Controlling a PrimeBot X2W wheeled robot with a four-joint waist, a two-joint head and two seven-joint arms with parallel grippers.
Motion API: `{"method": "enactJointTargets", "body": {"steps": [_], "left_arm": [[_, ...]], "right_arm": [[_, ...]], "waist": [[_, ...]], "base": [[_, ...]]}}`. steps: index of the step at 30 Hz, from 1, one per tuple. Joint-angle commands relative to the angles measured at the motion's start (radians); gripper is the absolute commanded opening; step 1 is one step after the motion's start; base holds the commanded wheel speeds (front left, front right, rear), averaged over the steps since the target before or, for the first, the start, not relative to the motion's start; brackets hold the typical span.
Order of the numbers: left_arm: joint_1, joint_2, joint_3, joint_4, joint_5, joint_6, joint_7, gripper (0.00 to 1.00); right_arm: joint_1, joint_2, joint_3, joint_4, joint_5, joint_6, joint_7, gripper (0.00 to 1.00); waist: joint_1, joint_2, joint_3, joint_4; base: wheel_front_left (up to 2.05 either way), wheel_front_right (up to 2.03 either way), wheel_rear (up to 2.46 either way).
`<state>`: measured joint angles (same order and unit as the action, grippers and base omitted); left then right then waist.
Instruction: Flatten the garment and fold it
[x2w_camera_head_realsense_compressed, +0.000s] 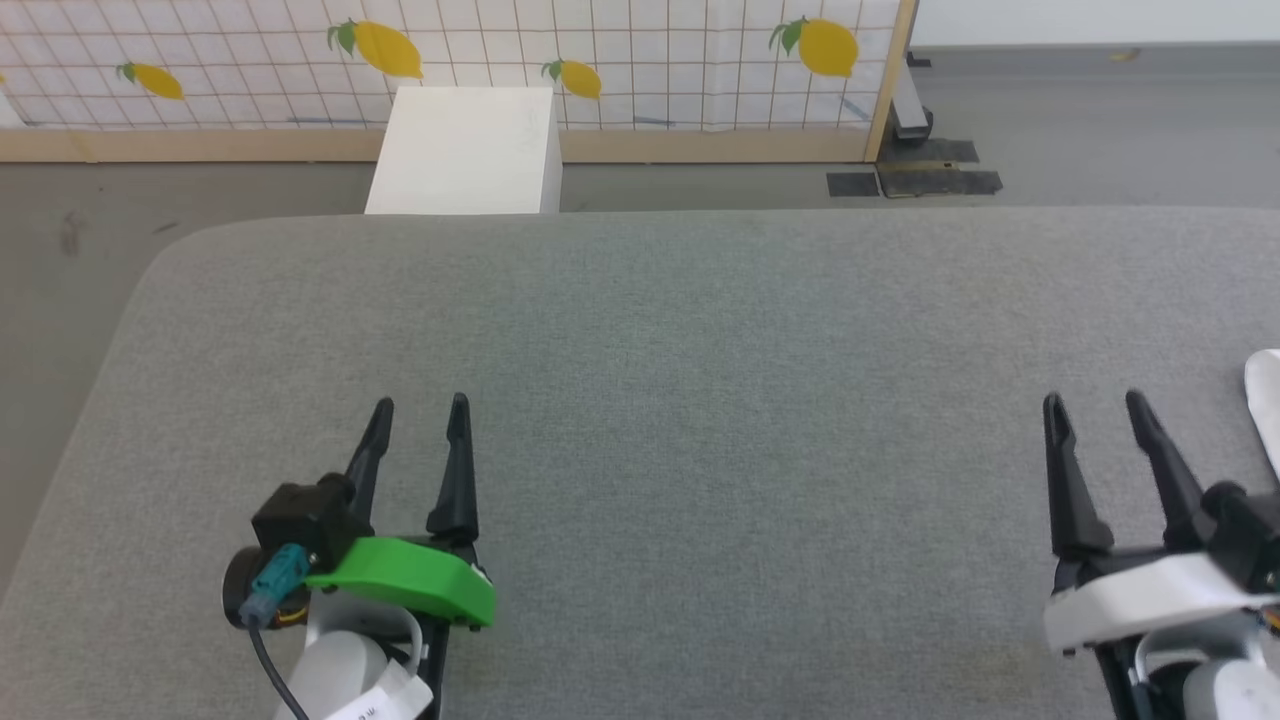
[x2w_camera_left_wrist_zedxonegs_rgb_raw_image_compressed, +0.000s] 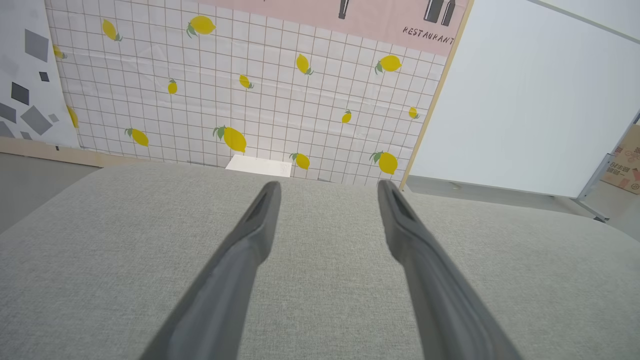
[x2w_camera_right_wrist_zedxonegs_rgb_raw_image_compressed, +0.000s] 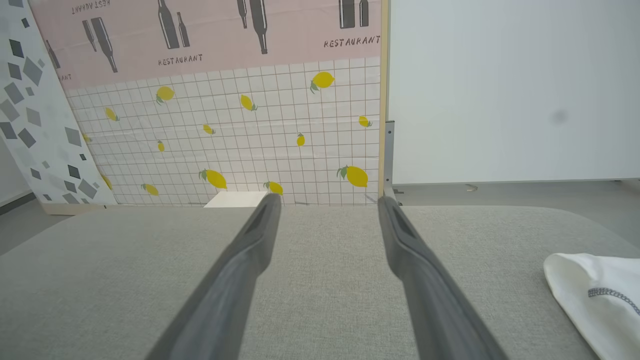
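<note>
Head view: the left gripper (x2w_camera_head_realsense_compressed: 421, 403) sits high over the near left part of the grey padded surface (x2w_camera_head_realsense_compressed: 700, 330), its two dark fingers spread apart with nothing between them. The right gripper (x2w_camera_head_realsense_compressed: 1094, 399) sits at the near right, its fingers equally spread and empty. The garment (x2w_camera_head_realsense_compressed: 1266, 400) appears as a narrow white sliver at the right edge of the frame, on the outer side of the right gripper and just beside it, not touching. A white box (x2w_camera_head_realsense_compressed: 465, 150) stands on the floor beyond the far edge and is no part of the job. Left wrist view: the left gripper (x2w_camera_left_wrist_zedxonegs_rgb_raw_image_compressed: 328, 185) points across bare grey cloth toward the lemon-patterned wall, jaws wide, holding nothing. Right wrist view: the right gripper (x2w_camera_right_wrist_zedxonegs_rgb_raw_image_compressed: 328, 199) is likewise wide and empty, and the garment (x2w_camera_right_wrist_zedxonegs_rgb_raw_image_compressed: 590, 295) lies at the lower right of that view, off to the side of the fingers and nearer the wrist than the fingertips, with a dark stitched seam (x2w_camera_right_wrist_zedxonegs_rgb_raw_image_compressed: 614, 295) visible. Finding: the right arm is clearly the nearer, with the left well apart. The reach must go outward to the right, not forward. Most of the garment is cut off by the frame, so its long axis cannot be determined.
</note>
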<state>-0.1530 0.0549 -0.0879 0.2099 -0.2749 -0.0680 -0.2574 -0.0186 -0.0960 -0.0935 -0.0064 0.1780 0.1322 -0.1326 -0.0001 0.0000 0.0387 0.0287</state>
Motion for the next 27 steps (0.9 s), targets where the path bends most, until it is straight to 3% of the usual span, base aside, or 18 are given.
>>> {"method": "enactJointTargets", "body": {"steps": [1,27], "left_arm": [[0.018,-0.004,-0.008,0.003,-0.007,0.009,-0.004,1.0],[0.076,-0.005,-0.05,0.003,-0.022,0.04,-0.004,1.0]], "right_arm": [[0.024,0.01,-0.004,0.008,-0.01,-0.002,-0.014,1.0],[0.112,0.046,-0.013,-0.025,-0.024,-0.002,-0.003,1.0]], "waist": [[0.0001,0.0,-0.008,0.006],[0.0001,0.0,-0.041,0.007]], "base": [[0.0,0.0,0.0],[0.0,0.0,0.0]]}}
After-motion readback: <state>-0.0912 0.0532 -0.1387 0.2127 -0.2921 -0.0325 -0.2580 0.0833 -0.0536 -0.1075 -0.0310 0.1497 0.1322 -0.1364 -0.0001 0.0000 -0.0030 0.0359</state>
